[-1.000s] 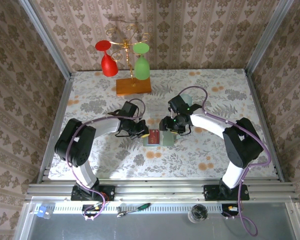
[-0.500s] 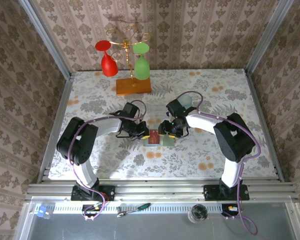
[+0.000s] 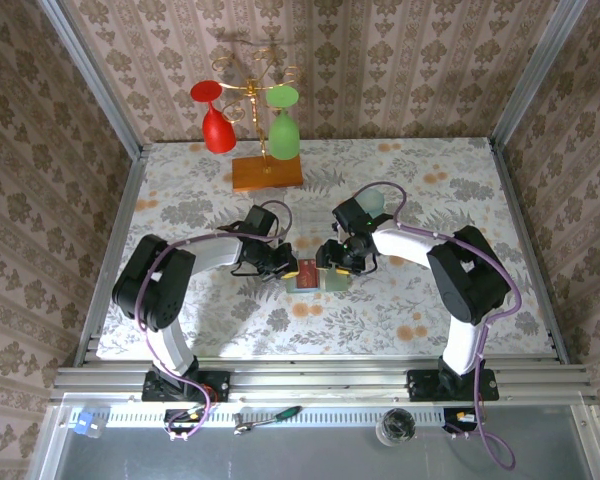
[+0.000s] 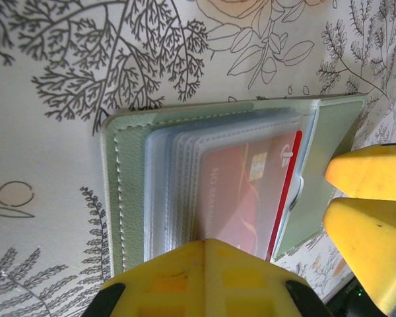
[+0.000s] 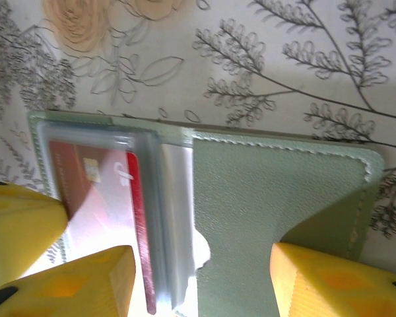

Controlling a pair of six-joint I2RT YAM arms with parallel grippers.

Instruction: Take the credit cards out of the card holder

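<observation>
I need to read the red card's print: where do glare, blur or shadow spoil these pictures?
Left wrist view: clear sleeves haze the red card, and the yellow fingers near the lens are blurred. Right wrist view: white glare washes out the sleeves' lower edge. Top external view: the card holder is too small to read, with soft arm shadows on the table.

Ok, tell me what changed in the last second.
The right arm folded in, bringing the right tool, jaws open, down over the card holder. The left tool stayed shut, resting on the side with the red card. The holder lies open where it was; no card is out.
</observation>
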